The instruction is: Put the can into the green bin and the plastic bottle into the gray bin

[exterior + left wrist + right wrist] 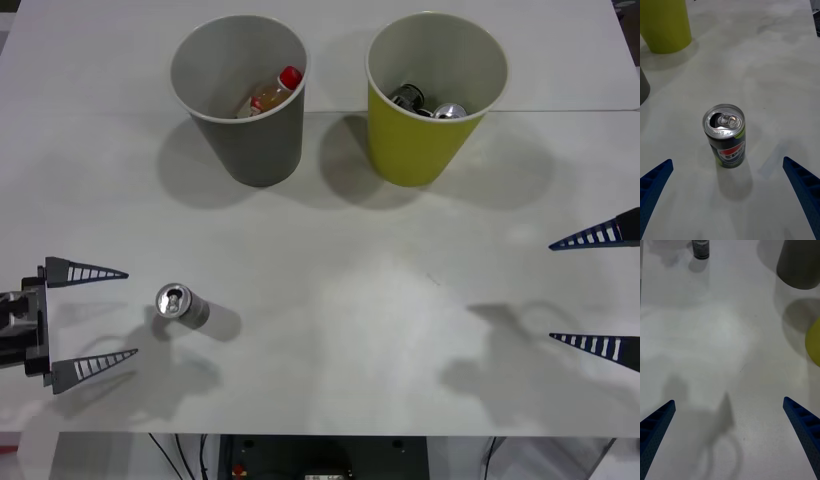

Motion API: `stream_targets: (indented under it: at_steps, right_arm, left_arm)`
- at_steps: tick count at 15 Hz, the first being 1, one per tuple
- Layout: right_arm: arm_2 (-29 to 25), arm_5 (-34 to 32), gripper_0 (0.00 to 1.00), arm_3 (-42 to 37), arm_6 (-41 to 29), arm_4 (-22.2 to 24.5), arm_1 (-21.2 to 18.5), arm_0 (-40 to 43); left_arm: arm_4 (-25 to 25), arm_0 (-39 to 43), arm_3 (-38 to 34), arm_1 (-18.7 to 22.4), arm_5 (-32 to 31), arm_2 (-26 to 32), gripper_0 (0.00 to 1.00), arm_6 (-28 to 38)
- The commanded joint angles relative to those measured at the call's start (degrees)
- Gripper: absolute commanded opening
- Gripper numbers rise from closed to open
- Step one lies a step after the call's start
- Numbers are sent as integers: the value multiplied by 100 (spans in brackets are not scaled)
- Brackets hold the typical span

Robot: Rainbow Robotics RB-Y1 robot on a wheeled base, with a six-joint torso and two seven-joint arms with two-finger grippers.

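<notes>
A dark-gray can (pixel 181 305) (pixel 725 138) stands upright on the white table at the front left. My left gripper (pixel 105 318) (pixel 727 161) is open just left of it, one finger on each side of its line, not touching. The gray bin (pixel 258 148) at the back left holds the plastic bottle (pixel 277 92) with its red cap. To its right, the green bin (pixel 415 150) (pixel 664 26) has two cans (pixel 425 101) inside. My right gripper (pixel 572 291) (pixel 729 401) hangs open over bare table at the right edge.
The right wrist view looks across the table to the can (pixel 701 249), the gray bin (pixel 799 266) and a bit of the green bin (pixel 814 342). Bare table (pixel 350 300) lies between the two grippers. The table's front edge runs close below both of them.
</notes>
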Motion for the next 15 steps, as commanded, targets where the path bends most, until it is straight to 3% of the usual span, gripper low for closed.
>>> stream_targets:
  at_steps: [1, 3, 15]
  right_arm:
    - [0, 0, 100, 1, 0, 0, 0, 0]
    - [0, 0, 100, 1, 0, 0, 0, 0]
    - [0, 0, 100, 1, 0, 0, 0, 0]
  left_arm:
    - [153, -280, 647, -329, -271, -171, 100, -306]
    - [153, -483, 1086, -602, -517, -171, 100, -376]
    - [56, -852, 2141, -1630, -684, -171, 100, -1115]
